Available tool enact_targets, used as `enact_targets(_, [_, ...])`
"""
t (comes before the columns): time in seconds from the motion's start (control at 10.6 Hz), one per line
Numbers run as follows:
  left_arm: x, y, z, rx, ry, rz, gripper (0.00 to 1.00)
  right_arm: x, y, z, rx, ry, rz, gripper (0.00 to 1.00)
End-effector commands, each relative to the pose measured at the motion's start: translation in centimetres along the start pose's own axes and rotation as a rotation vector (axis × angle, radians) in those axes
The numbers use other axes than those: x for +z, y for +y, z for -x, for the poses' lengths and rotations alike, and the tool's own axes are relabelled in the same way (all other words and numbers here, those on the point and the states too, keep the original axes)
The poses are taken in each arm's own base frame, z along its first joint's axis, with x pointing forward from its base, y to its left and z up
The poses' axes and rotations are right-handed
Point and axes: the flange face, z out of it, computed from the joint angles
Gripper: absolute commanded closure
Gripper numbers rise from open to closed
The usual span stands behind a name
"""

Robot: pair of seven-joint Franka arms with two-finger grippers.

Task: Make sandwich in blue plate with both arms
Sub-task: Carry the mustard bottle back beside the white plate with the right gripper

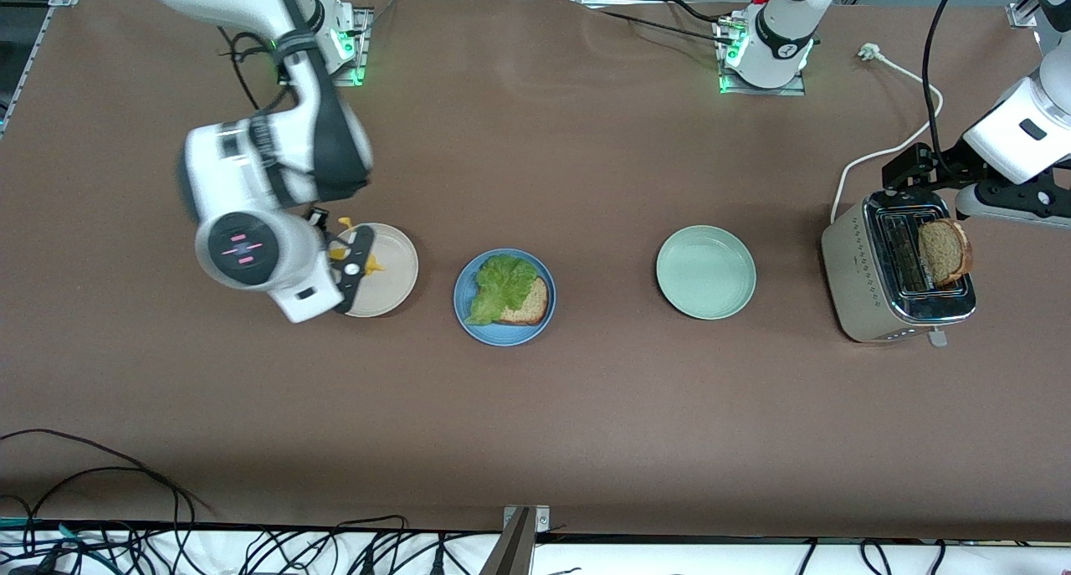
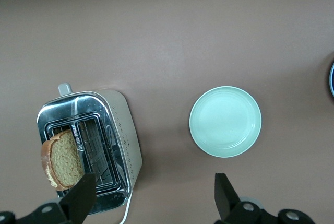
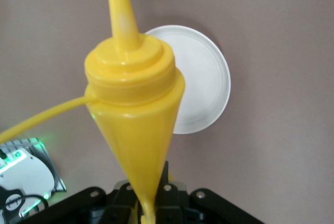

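Observation:
The blue plate (image 1: 468,307) lies mid-table with a bread slice (image 1: 529,305) on it and a ruffled lettuce leaf (image 1: 500,284) on the slice. A second bread slice (image 1: 945,251) stands tilted in the toaster (image 1: 870,290); it also shows in the left wrist view (image 2: 62,158). My left gripper (image 1: 950,186) hangs open above the toaster, its fingers well above that slice, holding nothing. My right gripper (image 1: 347,261) is shut on a yellow squeeze bottle (image 3: 133,114) over the beige plate (image 1: 389,274), nozzle pointing away from the jaws.
A pale green plate (image 1: 705,272) lies between the blue plate and the toaster. The toaster's white cable (image 1: 887,152) runs toward the left arm's base. Loose black cables lie along the table's front edge (image 1: 100,474).

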Motion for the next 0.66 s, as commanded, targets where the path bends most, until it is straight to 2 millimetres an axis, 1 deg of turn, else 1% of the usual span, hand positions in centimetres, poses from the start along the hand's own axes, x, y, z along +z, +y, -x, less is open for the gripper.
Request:
enact_targets(0.0, [1.0, -1.3, 0.0, -0.022, -0.009, 0.007, 0.0, 0.0, 2.8, 5.2, -0.132, 0.23, -0.112, 0.9])
enact_targets(0.09, [1.4, -2.2, 0.0, -0.038, -0.017, 0.007, 0.0, 0.3, 3.9, 7.0, -0.189, 0.308, -0.131, 0.9])
enact_targets(0.19, [1.8, -3.3, 0.0, -0.052, -0.023, 0.006, 0.0, 0.9, 4.5, 8.6, -0.26, 0.353, -0.158, 0.9])
enact_targets(0.28, [2.2, -4.0, -0.1, -0.057, -0.028, 0.006, 0.0, 1.5, 5.0, 10.0, -0.33, 0.411, -0.185, 0.9])
enact_targets(0.38, [2.6, -4.4, -0.4, -0.062, -0.023, 0.005, 0.0, 2.1, 5.8, 12.0, -0.403, 0.459, -0.195, 0.9])
enact_targets(0.47, [2.9, -5.4, -0.3, -0.08, -0.026, 0.004, 0.0, 2.8, 6.0, 13.2, -0.485, 0.497, -0.208, 0.9])
enact_targets(0.56, [3.6, -5.8, -0.6, -0.086, -0.03, 0.003, 0.0, 3.6, 6.9, 15.2, -0.515, 0.543, -0.211, 0.9])
